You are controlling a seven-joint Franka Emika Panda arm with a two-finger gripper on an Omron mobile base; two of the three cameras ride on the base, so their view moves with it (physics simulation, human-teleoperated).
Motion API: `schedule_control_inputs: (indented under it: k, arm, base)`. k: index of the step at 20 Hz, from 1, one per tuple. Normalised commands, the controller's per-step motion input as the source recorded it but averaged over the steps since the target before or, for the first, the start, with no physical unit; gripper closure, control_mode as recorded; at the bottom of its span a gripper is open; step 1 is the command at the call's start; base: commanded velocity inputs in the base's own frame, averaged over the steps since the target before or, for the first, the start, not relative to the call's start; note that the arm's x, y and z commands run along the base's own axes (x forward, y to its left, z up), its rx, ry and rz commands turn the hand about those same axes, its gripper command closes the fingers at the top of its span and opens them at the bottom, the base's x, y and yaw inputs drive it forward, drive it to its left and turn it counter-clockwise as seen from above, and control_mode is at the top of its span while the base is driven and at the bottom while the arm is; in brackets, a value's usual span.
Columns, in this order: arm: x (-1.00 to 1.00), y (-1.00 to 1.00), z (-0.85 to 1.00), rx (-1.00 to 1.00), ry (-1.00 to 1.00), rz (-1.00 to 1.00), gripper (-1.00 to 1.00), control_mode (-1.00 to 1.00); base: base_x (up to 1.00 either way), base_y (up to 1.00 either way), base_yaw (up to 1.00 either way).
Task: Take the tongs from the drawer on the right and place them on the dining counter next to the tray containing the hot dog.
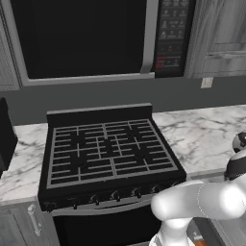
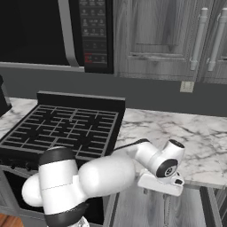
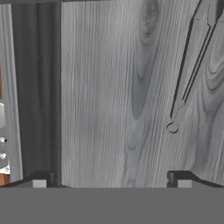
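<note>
The hand view looks straight down into the open drawer (image 3: pixel 113 87), whose floor is pale grey wood grain. The tongs (image 3: pixel 188 70) lie flat on that floor at the upper right. They are slim, with two long arms running down to a small ring end. My gripper (image 3: pixel 111 181) hangs open above the drawer floor, and nothing sits between its two dark fingertips (image 3: pixel 41 179). The tongs lie above and beyond the right fingertip, apart from it. In the right base view my white hand (image 2: pixel 162 182) sits just below the worktop's front edge, right of the stove. The dining counter, tray and hot dog are out of view.
A black gas stove (image 1: pixel 108 149) with knobs stands left of the arm, with a microwave (image 1: pixel 86 38) above it. Marble worktop (image 2: pixel 186 133) flanks the stove, under grey wall cabinets (image 2: pixel 168 35). The drawer's dark side wall (image 3: pixel 37 87) runs along the left of the hand view.
</note>
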Motion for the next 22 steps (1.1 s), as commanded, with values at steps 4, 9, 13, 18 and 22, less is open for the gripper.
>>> schedule_control_inputs:
  k: [4,9,13,18,22]
  arm:
    - [0.07,0.0,-0.3,-0.07,0.0,-0.07,-1.0,-1.0]
    - [0.02,-0.02,-0.13,-0.05,0.0,-0.04,-1.0,-1.0]
    - [0.0,-0.1,-0.1,-0.02,0.0,-0.01,-1.0,-1.0]
    - [0.0,-0.13,-0.14,-0.03,0.0,-0.02,-1.0,-1.0]
    - [0.01,-0.09,-0.25,-0.03,-0.01,0.0,-1.0,-1.0]
  base:
    - [0.0,0.0,0.0]
    - [0.0,0.0,0.0]
    - [0.0,0.0,0.0]
    - [0.0,0.0,0.0]
    - [0.0,0.0,0.0]
